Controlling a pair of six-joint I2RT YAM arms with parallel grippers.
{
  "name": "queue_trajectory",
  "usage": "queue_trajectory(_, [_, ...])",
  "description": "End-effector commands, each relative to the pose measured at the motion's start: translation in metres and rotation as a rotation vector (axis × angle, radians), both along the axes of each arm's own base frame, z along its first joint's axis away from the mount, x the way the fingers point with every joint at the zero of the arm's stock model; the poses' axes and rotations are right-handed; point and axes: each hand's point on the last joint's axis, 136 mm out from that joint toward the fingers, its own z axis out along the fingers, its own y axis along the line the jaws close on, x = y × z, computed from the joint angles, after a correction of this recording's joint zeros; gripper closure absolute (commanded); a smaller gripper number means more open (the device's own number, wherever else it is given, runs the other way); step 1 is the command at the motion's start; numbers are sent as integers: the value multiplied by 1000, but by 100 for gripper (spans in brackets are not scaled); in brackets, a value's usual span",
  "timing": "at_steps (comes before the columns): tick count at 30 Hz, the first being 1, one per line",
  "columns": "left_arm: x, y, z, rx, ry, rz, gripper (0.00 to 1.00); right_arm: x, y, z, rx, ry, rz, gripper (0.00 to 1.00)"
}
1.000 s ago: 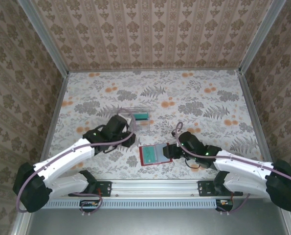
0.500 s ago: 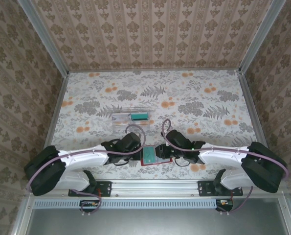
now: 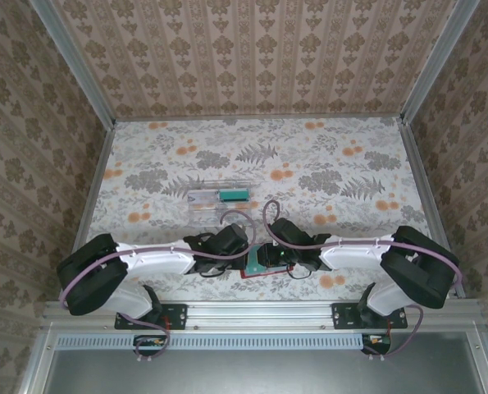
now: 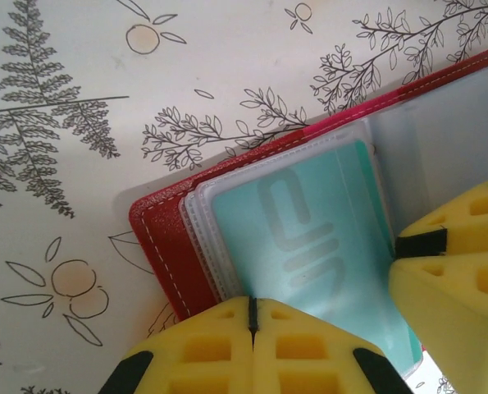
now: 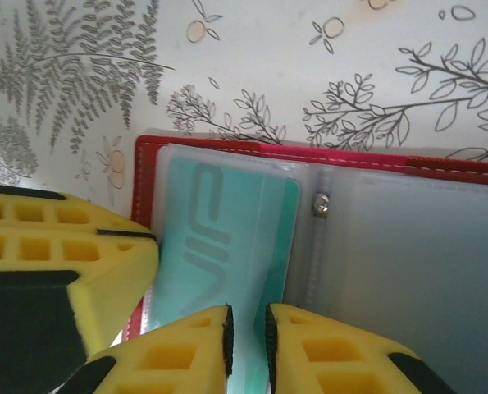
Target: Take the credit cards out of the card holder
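Teal credit card [image 4: 309, 238] in red card holder [image 4: 166, 246], table [image 3: 350, 164] near edge; left gripper [image 4: 250, 312] closed, right gripper [image 5: 248, 324] indeterminate. Risk: sleeve friction dragging holder along.

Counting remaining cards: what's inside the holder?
Holder: a teal card in a clear sleeve. Left hand and right hand cover parts of it; any cards beneath are hidden.
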Motion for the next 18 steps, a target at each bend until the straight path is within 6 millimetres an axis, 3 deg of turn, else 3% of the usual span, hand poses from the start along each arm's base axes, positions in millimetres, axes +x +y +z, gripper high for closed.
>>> queue_trajectory(1, [-5,7,-10,53,21,15,99,0,4,4,-1,21,-16,76])
queue_trajectory(10, [-8,9,-14,78,28,10,100,-1,-14,6,-30,1,-65,75])
queue_trajectory(18, [-10,7,-15,85,28,3,100,-1,-12,-1,-25,27,-64,80])
